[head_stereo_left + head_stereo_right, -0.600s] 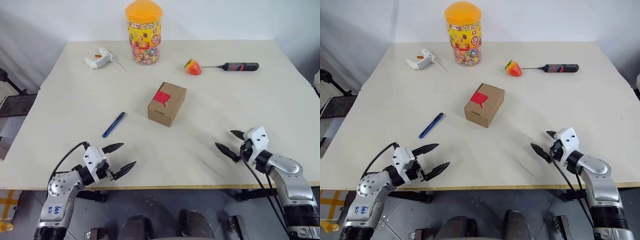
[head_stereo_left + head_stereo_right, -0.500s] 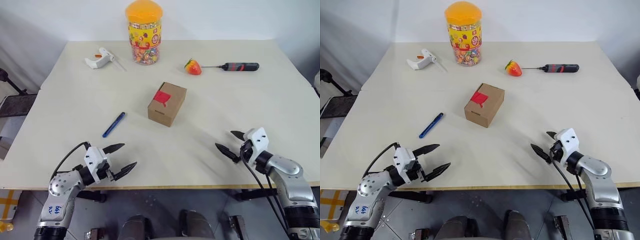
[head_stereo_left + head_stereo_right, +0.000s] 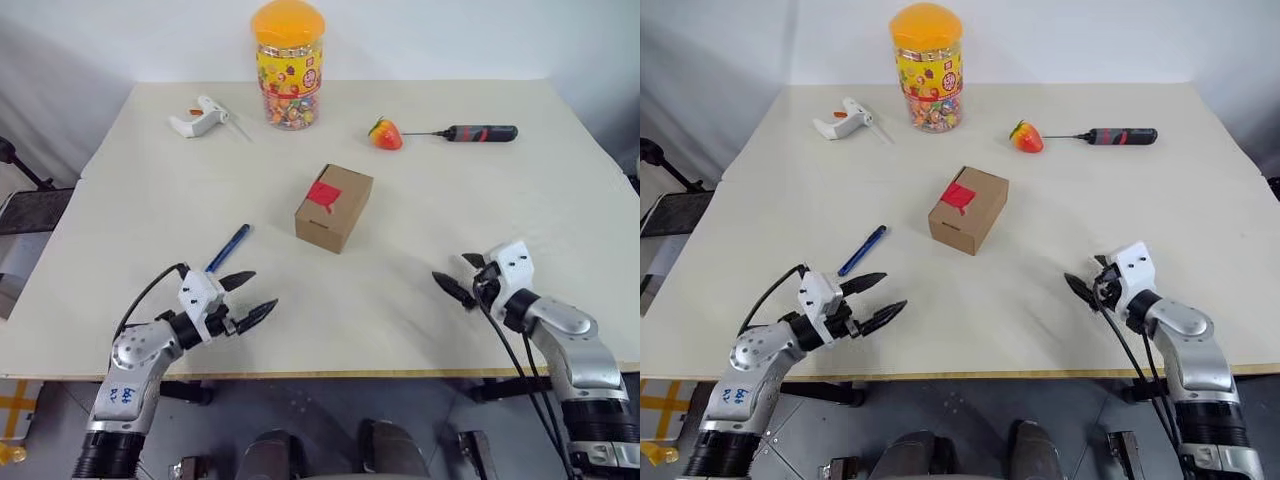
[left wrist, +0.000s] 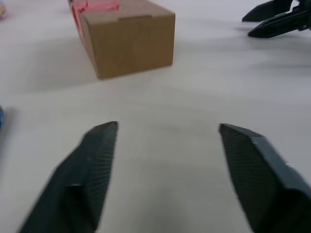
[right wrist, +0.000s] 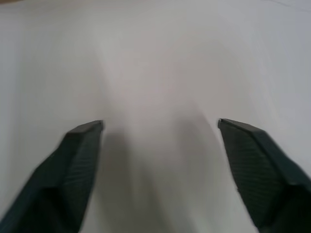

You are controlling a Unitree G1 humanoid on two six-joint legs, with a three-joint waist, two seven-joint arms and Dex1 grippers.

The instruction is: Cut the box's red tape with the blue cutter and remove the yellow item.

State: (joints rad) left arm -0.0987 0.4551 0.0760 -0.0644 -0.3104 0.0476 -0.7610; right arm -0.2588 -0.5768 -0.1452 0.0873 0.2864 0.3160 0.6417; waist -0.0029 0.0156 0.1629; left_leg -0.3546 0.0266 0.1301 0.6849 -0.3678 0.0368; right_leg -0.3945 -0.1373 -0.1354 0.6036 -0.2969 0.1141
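The left claw (image 3: 248,298), its fingers spread and empty, has moved in from the surface's near edge toward the taped box (image 3: 334,207), apparently to take hold of it, while the right claw (image 3: 462,277) moves in too, open.

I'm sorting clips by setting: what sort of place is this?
Probably a robot test or lab setup, not a home: a plain pale table against a blank wall, with a staged mix of props laid out apart, among them a taped box, a candy jar and a screwdriver.
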